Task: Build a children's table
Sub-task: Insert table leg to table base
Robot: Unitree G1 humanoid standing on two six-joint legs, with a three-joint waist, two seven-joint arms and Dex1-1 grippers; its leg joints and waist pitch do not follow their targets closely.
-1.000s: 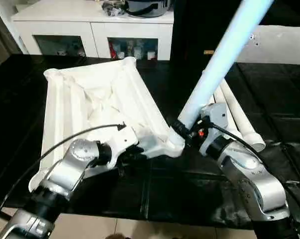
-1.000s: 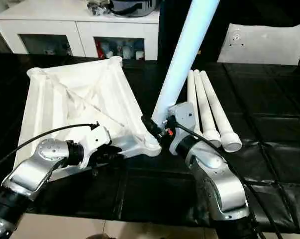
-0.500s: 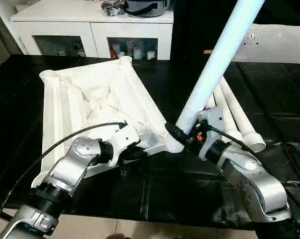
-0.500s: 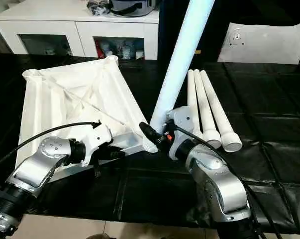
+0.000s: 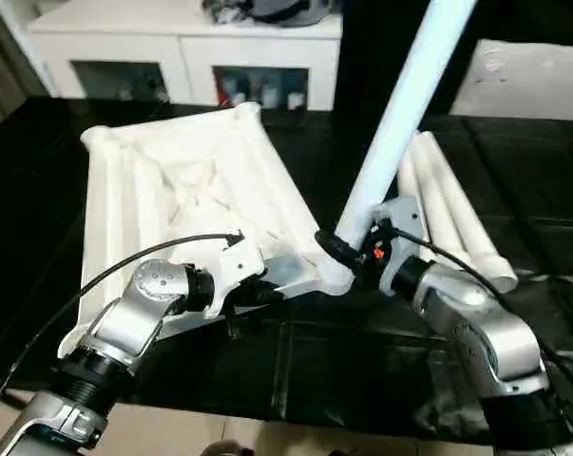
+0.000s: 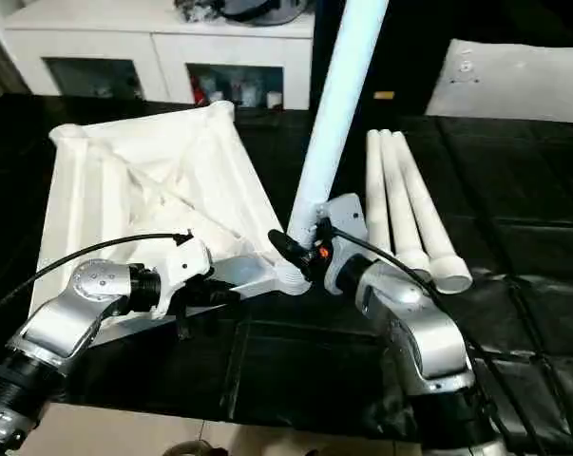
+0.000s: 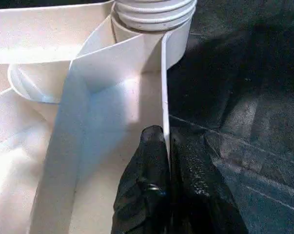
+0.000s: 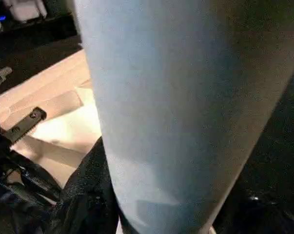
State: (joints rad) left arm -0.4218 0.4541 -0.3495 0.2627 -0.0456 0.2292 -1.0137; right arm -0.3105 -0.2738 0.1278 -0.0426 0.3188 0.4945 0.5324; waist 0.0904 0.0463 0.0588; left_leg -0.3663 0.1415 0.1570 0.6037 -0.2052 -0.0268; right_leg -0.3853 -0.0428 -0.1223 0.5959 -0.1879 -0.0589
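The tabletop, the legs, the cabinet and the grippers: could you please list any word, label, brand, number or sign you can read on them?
None can be read.
Tabletop: plain white ribs, no marking.
Held leg and the three lying legs: no marking.
Cabinet: items behind its glass too small and blurred to read.
Right gripper: a small red-orange spot beside it, no text.

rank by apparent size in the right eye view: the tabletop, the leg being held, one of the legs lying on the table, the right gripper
1. tabletop
2. held leg, though it rises toward the camera and runs out of frame, so nearness inflates it
3. lying leg
4. right gripper
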